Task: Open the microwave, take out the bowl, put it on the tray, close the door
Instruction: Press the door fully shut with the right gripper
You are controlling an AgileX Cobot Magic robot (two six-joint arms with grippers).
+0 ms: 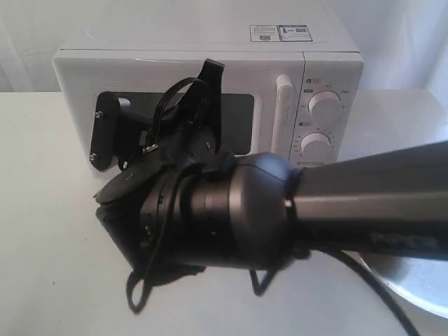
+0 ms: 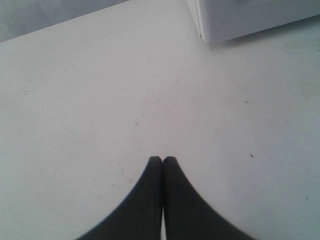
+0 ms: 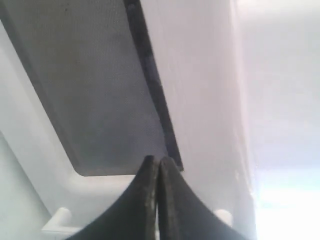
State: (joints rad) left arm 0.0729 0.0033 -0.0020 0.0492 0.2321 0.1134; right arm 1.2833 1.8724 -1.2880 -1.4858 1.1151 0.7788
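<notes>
The white microwave [image 1: 210, 52] stands at the back of the table with its door [image 1: 140, 78] closed. The dark window [image 1: 238, 119] and tall handle [image 1: 283, 112] face me. My right arm reaches across from the right, and my right gripper [image 1: 100, 140] is shut and empty in front of the window's right half. In the right wrist view the right gripper [image 3: 157, 160] points at a corner of the window [image 3: 100, 75]. My left gripper [image 2: 162, 159] is shut over bare table near a microwave corner [image 2: 240, 20]. The silver tray [image 1: 420, 283] shows at lower right. The bowl is hidden.
Two round dials [image 1: 324, 103] sit right of the handle. The right arm's thick dark body [image 1: 364, 203] and its cables [image 1: 150, 280] block much of the front of the table. A white backdrop hangs behind the microwave.
</notes>
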